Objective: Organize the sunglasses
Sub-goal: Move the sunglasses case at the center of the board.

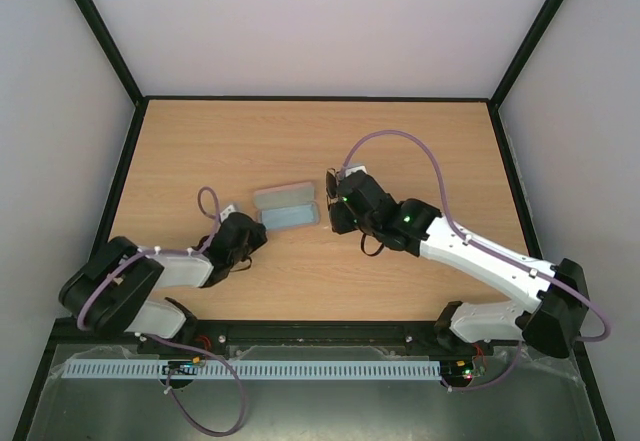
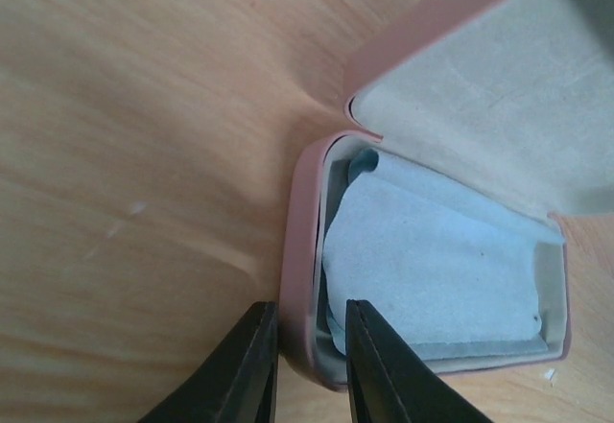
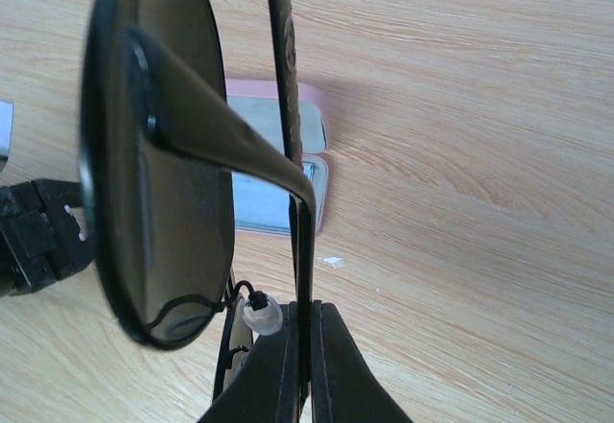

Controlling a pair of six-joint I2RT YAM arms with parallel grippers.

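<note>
The pink case [image 1: 287, 207] lies open mid-table with the light blue cloth [image 2: 432, 260] inside it. My left gripper [image 2: 309, 346] is shut on the case's near wall [image 2: 299, 250], one finger outside, one inside. My right gripper [image 3: 305, 365] is shut on the sunglasses [image 3: 163, 154], pinching the thin frame edge, and holds them above the table just right of the case [image 3: 312, 169]. In the top view the sunglasses [image 1: 336, 189] show dark at the right gripper [image 1: 338, 206]. The left gripper [image 1: 250, 233] sits at the case's left end.
The wooden table [image 1: 400, 141] is bounded by black rails and grey walls. A white cable rack [image 1: 250, 369] runs along the near edge by the arm bases.
</note>
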